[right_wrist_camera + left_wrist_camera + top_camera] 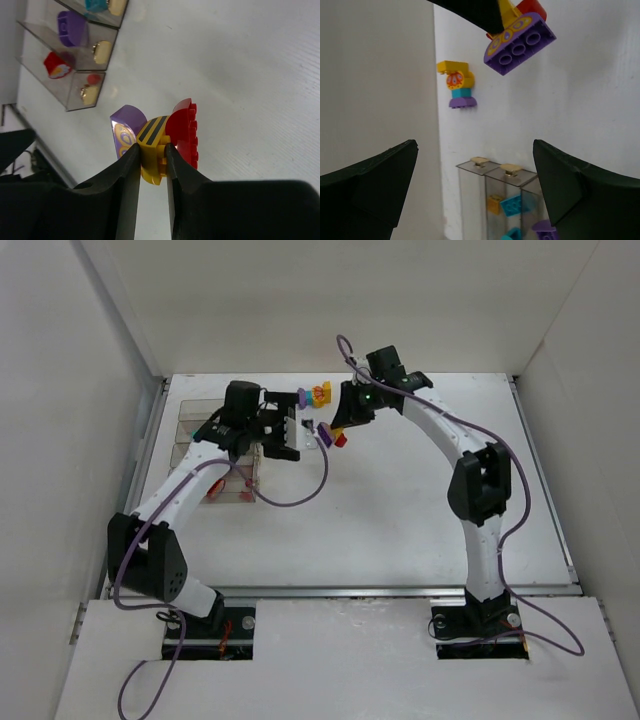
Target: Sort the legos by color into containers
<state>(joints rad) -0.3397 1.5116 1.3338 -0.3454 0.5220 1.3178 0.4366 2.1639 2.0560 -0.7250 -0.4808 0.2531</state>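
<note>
My right gripper (151,152) is shut on a yellow striped lego (151,136) joined to a purple lego (121,131) and a red lego (184,131), held well above the table. In the top view this gripper (337,430) is mid-table with the cluster; the purple lego also shows in the left wrist view (520,44). A second stack of yellow, teal and purple legos (318,393) (458,84) stands behind. My left gripper (294,430) (475,147) is open and empty, between the containers (215,455) and the cluster. The clear containers (492,197) (75,55) hold yellow, cyan, purple and red legos.
White walls close in the table on the left, back and right. The containers sit near the left wall, under my left arm. A purple cable (300,495) loops from the left arm over the table.
</note>
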